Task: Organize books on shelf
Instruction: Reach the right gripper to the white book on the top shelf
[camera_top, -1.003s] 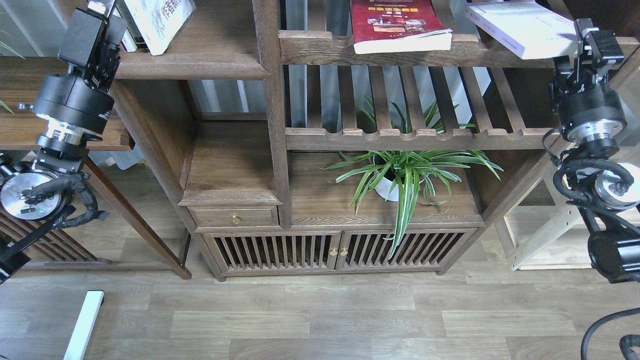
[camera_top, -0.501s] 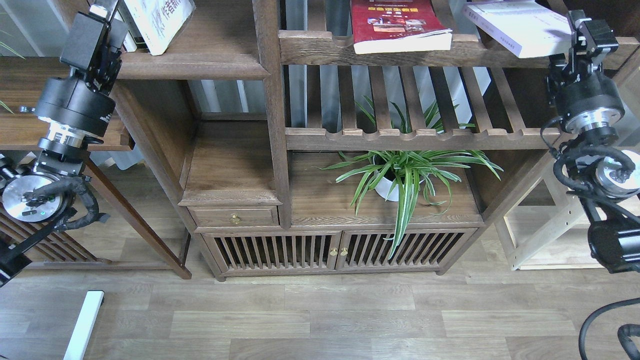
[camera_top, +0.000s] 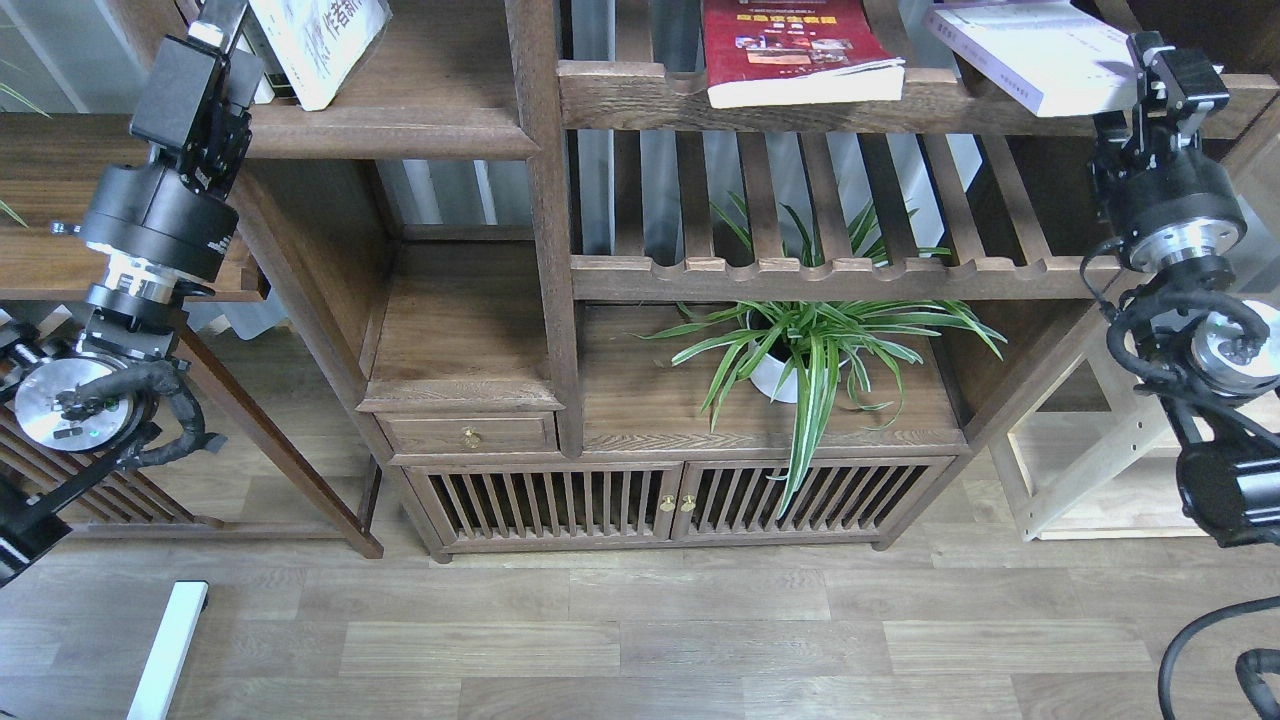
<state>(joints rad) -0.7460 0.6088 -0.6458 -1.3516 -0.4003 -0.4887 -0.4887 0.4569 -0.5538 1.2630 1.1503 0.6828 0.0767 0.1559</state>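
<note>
Up top left, the white book (camera_top: 318, 40) with green-and-black characters leans on the solid dark shelf (camera_top: 390, 128), its lower corner sticking out past the rounded front edge. My left claw (camera_top: 215, 20) sits right beside that book at the frame's top edge; it's partly cut off and dark, so I cannot tell how wide it is. Top middle, the red book (camera_top: 790, 50) lies flat on the slatted rail, pages facing me. Top right, the lavender-white book (camera_top: 1035, 55) lies tilted on the same rail, and my right claw (camera_top: 1165, 70) is at its right end, touching or just beside it; fingers not separable, cannot tell grip. Lower down, a potted spider plant (camera_top: 810, 350) stands on the cabinet top.
</note>
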